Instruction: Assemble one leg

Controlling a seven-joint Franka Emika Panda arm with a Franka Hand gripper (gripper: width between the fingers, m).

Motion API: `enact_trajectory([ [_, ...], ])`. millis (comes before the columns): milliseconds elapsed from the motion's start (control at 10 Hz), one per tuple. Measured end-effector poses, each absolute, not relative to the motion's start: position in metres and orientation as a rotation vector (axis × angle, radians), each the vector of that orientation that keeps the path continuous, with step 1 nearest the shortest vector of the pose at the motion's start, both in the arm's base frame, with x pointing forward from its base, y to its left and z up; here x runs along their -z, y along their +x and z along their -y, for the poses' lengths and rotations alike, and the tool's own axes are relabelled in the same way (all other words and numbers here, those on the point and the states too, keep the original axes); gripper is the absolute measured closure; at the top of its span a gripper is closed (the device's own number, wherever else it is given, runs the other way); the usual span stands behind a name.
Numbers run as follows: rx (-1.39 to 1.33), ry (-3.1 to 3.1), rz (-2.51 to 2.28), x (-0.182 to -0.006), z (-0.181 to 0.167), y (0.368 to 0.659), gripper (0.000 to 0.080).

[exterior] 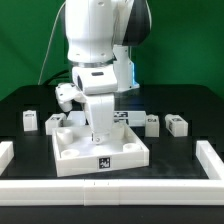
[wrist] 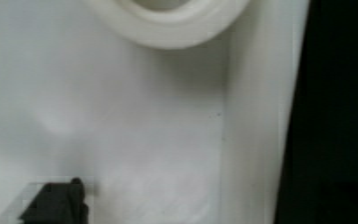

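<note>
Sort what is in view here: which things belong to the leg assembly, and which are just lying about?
Job in hand:
- four small white plastic leg blocks; which one is meant cannot be told
- large white square tray-like piece, under the arm

Lying about:
- white raised border rail
- black table

From my console the tray [exterior: 75, 160] reads plain white, with a black-and-white square tag [exterior: 103, 161] on its front wall. Around the tray the table [exterior: 195, 105] is black, and behind it the backdrop [exterior: 190, 50] is flat green. The leg [exterior: 177, 124] beside the tray is white with a black-and-white patterned face. Above the tray the arm [exterior: 90, 40] is white with black patches. My wrist view shows a pale white surface [wrist: 140, 130] edged in black.
</note>
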State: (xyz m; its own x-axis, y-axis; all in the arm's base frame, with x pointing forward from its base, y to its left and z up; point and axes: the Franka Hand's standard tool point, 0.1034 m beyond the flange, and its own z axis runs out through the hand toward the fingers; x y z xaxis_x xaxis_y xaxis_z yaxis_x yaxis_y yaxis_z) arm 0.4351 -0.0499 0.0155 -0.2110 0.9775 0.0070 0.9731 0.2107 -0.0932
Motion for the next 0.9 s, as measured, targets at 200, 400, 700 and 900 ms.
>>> enact_trajectory([
  [200,-0.107,-1.932,2.390,-0.0141,0.0507,0.4340,0.0312],
  [400,-0.108,-1.932,2.389,-0.0140,0.0509,0.4339,0.0648],
  [700,-0.104,-1.935,2.390,-0.0146,0.0513,0.4348,0.0739],
  [900,-0.104,-1.936,2.391,-0.0146,0.0514,0.4349,0.0739],
])
